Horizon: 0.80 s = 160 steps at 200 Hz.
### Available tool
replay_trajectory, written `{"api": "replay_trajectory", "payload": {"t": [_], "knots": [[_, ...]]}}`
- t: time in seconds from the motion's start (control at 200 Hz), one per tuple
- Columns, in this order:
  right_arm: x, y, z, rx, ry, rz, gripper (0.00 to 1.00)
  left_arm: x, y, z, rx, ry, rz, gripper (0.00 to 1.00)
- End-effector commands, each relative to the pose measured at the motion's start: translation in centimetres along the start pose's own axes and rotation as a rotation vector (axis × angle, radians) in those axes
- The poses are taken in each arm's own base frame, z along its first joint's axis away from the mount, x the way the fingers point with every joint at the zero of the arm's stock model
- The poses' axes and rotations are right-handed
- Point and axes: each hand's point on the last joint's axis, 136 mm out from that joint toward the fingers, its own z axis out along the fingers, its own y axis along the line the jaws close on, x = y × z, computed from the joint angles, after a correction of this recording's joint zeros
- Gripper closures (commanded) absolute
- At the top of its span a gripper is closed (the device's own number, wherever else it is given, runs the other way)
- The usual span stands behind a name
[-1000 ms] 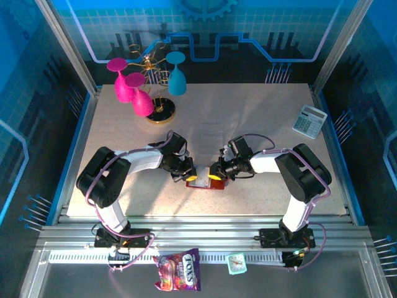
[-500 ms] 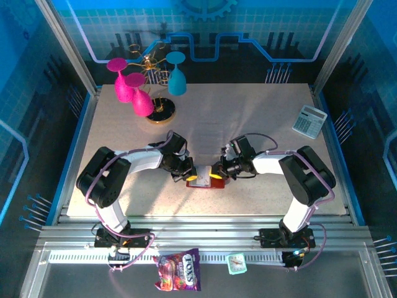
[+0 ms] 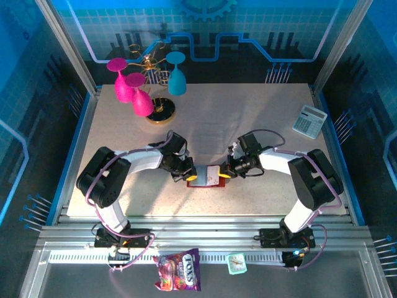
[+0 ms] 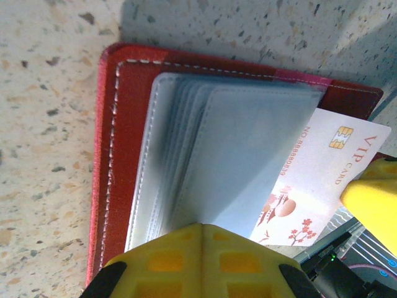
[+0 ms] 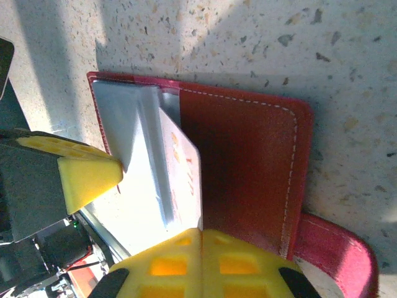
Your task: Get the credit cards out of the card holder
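We find the card holder (image 4: 115, 155) lying open on the speckled counter (image 3: 260, 130), near its front edge and between the two arms. Its red cover is flat and its grey sleeves (image 4: 205, 155) are fanned upward. The left tool (image 4: 201, 231) has its yellow pads pressed together with no gap, pinching the near edge of those sleeves. A whitish credit card (image 4: 310, 180) with reddish print, a chip and the words VIP CARD sticks partway out of the holder on the side toward the right arm, one end tucked under the sleeves. The right tool (image 5: 200, 234) is closed on that card's free edge, its pads meeting around the thin card. In the right wrist view the card stands tilted above the cover, and the snap tab (image 5: 335, 254) lies on the counter at the holder's edge. The calculator (image 3: 309, 121) sits well apart, near the counter's right edge.
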Motion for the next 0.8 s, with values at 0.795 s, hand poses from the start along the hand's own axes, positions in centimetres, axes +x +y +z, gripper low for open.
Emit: {"api": "replay_trajectory", "payload": {"t": [0.795], "knots": [[1.0,1.5,1.0,-0.063,0.003,0.047,0.86,0.9,1.3,0.3,-0.03,0.013,-0.026,0.93]]}}
